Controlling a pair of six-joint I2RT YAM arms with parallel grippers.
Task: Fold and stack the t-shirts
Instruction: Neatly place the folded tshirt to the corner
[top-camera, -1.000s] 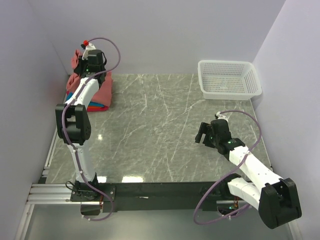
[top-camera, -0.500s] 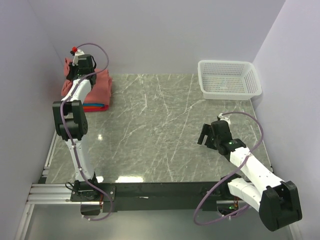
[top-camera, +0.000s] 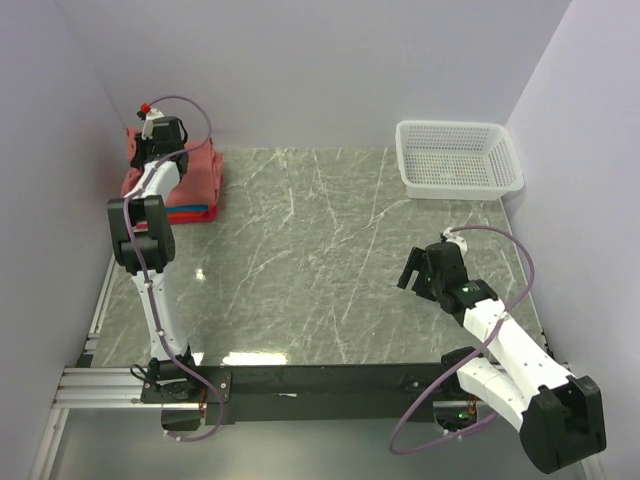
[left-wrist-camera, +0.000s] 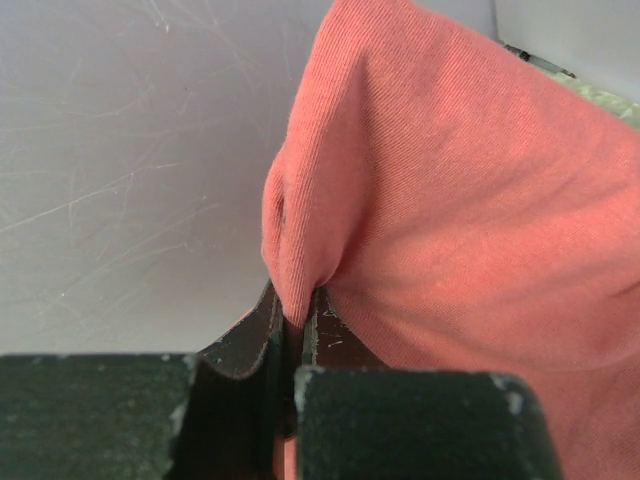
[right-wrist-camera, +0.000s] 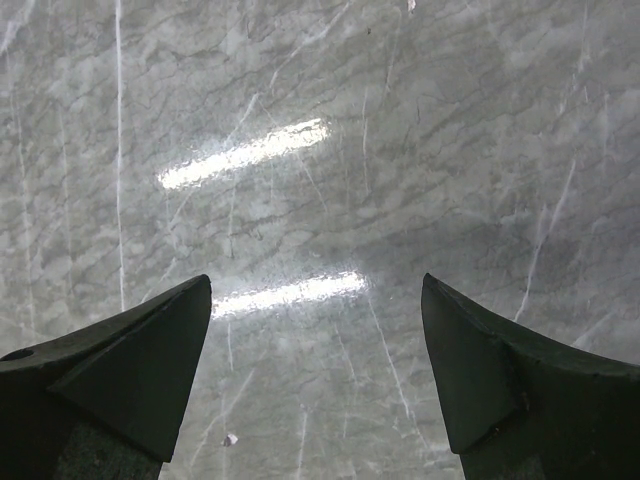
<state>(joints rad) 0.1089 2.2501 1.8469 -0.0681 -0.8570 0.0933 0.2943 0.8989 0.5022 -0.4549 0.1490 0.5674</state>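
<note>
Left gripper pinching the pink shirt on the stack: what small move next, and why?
Probably open the left gripper and let go: its jaws pinch a fold of the pink shirt, which appears to lie draped over the folded stack.

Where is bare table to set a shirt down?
The table's middle, between the shirt stack at far left, the basket at far right and the right pincer near right, is bare marble. Crowded only at the stack, where the left pincer grips the pink shirt.
</note>
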